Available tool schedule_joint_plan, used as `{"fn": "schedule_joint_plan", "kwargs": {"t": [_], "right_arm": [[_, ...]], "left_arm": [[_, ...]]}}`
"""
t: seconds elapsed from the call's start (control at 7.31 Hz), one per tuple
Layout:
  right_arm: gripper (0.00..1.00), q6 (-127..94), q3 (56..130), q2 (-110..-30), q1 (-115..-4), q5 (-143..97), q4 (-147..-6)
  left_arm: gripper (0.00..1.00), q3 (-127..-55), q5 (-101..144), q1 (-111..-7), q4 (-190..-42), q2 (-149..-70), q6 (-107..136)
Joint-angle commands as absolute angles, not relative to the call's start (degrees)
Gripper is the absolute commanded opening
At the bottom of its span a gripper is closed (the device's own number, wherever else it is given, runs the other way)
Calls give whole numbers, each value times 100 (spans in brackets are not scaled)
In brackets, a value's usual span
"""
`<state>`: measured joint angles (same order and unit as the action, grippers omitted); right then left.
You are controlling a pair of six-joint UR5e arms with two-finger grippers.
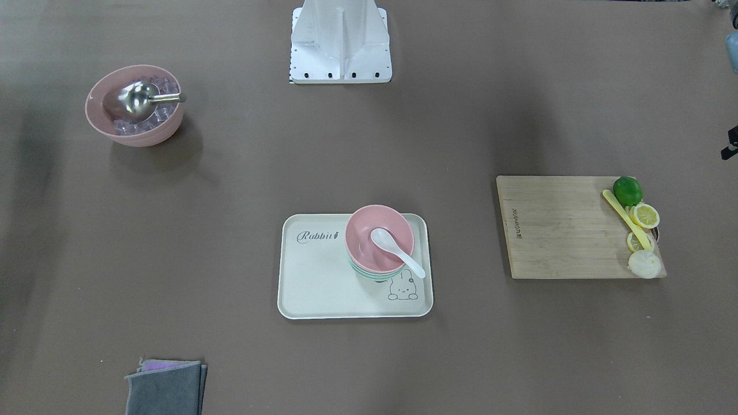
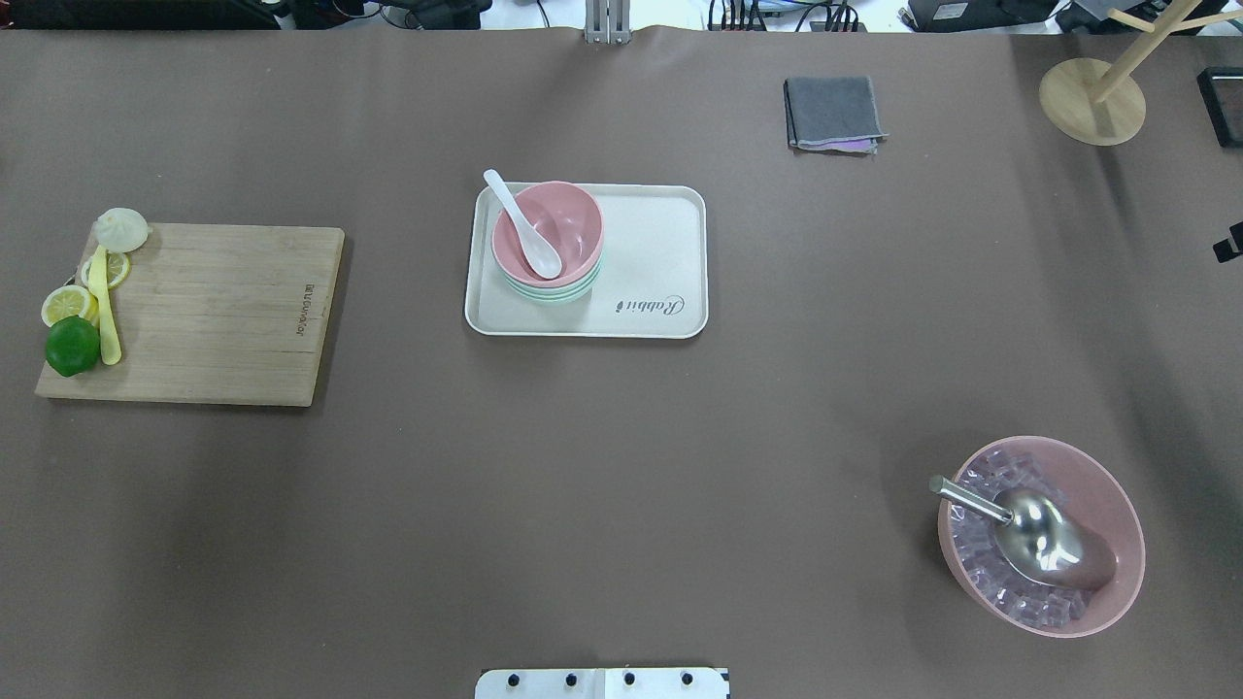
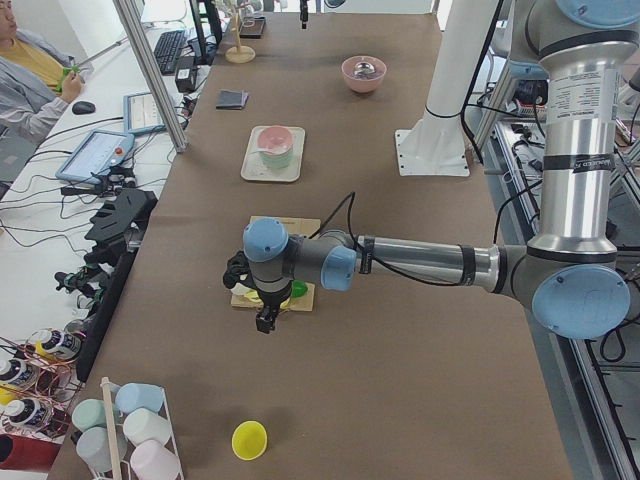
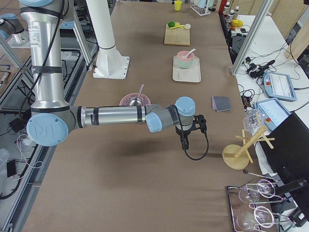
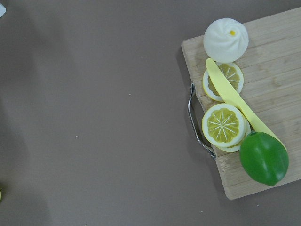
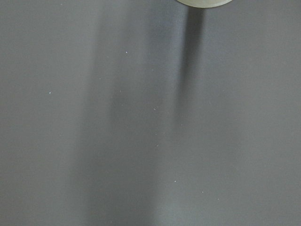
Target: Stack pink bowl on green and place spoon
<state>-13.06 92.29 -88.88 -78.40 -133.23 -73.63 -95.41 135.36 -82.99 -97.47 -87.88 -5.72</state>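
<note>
The small pink bowl (image 1: pixel 379 237) (image 2: pixel 548 233) sits nested on top of the pale green bowl stack (image 1: pixel 375 275) (image 2: pixel 550 294) on the cream tray (image 1: pixel 323 282) (image 2: pixel 651 252). The white spoon (image 1: pixel 395 249) (image 2: pixel 524 225) lies in the pink bowl, with its handle over the rim. The left gripper (image 3: pixel 264 318) hangs above the cutting board's outer end. The right gripper (image 4: pixel 186 145) hangs over bare table near the wooden stand. Both show only in the side views, and both are open.
A wooden cutting board (image 2: pixel 214 311) holds a lime (image 2: pixel 72 346), lemon slices, a yellow utensil (image 5: pixel 240 108) and a white bun (image 5: pixel 226 40). A ribbed pink bowl with ice and a steel scoop (image 2: pixel 1041 534), a folded grey cloth (image 2: pixel 833 114) and a wooden stand (image 2: pixel 1092 100) are on the table.
</note>
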Motion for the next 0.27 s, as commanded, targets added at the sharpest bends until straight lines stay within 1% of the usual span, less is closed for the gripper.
{"fn": "schedule_joint_plan", "kwargs": {"t": [0.0, 0.14], "right_arm": [[100, -1310, 9229, -8895, -7840, -13324, -7356], [100, -1310, 9229, -8895, -7840, -13333, -7356]], "left_arm": [[98, -9536, 13535, -8297, -9747, -8806, -589], [98, -9545, 13526, -8297, -9747, -8824, -589]]}}
